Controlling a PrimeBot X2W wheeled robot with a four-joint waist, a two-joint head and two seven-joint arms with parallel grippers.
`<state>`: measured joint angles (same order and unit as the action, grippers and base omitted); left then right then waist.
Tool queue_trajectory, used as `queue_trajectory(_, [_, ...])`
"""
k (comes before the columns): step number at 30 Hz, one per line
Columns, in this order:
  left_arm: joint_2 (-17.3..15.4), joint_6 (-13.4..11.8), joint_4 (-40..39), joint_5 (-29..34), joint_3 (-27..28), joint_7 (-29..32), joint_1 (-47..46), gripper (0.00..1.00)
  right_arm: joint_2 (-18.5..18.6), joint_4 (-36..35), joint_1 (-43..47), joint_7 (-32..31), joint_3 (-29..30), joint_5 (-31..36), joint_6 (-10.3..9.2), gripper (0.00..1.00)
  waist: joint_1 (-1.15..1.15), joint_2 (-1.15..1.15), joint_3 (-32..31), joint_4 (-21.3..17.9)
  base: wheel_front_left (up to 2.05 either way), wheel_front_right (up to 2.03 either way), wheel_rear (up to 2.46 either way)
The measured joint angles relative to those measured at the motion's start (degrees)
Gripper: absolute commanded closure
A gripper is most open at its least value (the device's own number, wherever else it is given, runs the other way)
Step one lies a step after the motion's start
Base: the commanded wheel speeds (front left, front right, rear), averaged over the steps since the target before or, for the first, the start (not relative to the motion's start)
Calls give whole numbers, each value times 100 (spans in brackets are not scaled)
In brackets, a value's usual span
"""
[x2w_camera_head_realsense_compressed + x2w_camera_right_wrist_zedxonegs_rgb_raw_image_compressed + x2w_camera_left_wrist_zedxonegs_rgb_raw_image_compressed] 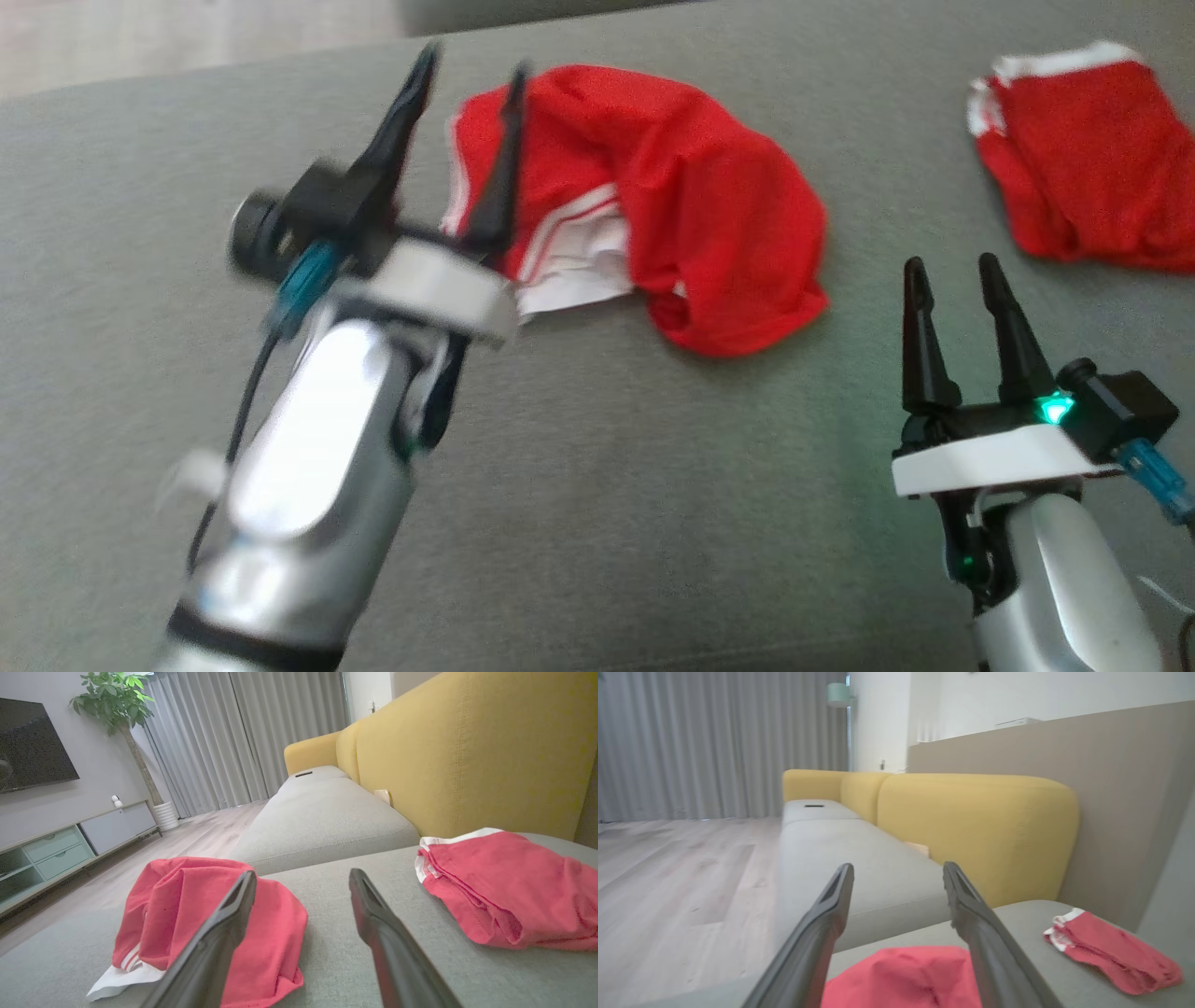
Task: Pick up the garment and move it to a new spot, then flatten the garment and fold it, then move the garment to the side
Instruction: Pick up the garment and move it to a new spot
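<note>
Head view: left gripper [473,65] has its jaws spread wide with nothing between them. It sits tilted over the near-left edge of the garment [691,205], and its right finger crosses the red cloth. In the left wrist view the heap lies just below and ahead of those jaws, not touching as far as I can tell. Right gripper [952,271] is also wide open and empty. From it, the garment is ahead and left of the jaws, well apart. A second red garment [1083,159] lies ahead and right of them and looks roughly folded, with a white band at one edge. My read: you're between the move and the flatten, since the garment is down in a crumpled mound on the grey seat cushion [597,467] and nobody's holding it. For the next move, find two opposite edges, one per gripper, and pull them apart low over the cushion. The white-striped hem just under the left jaws looks like the easiest first pinch. Pinch shallow, one layer only. The fabric looks like thin, limp red jersey with white stripe trim, and a white panel pokes out at the near side. It's domed with deep folds, so layers will likely drag together. The cushion is a coarse grey weave, so expect some cling when sliding.
</note>
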<state>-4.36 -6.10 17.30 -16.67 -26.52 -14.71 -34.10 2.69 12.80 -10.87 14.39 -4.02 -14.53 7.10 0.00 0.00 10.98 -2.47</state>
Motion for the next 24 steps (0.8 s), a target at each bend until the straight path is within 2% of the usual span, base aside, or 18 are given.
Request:
queue_trajectory(4, [-229,7,-385,178,285,0,832,0,0,10,109,0,89,137,0,0,0,0,-159,352,0,0,0])
queue_trajectory(8, [-296,62,-770,265,600,0,1624,0,-1,103,319,0,99,207,0,0,0,0,-346,627,0,0,0])
queue_trajectory(15, [-178,136,-1049,442,928,0,2850,0,-1,183,489,0,102,207,0,0,0,0,-646,835,0,0,0])
queue_trajectory(24, [101,305,-1211,593,1160,0,3030,0,-1,216,558,-11,69,224,0,0,0,0,-611,867,0,0,0])
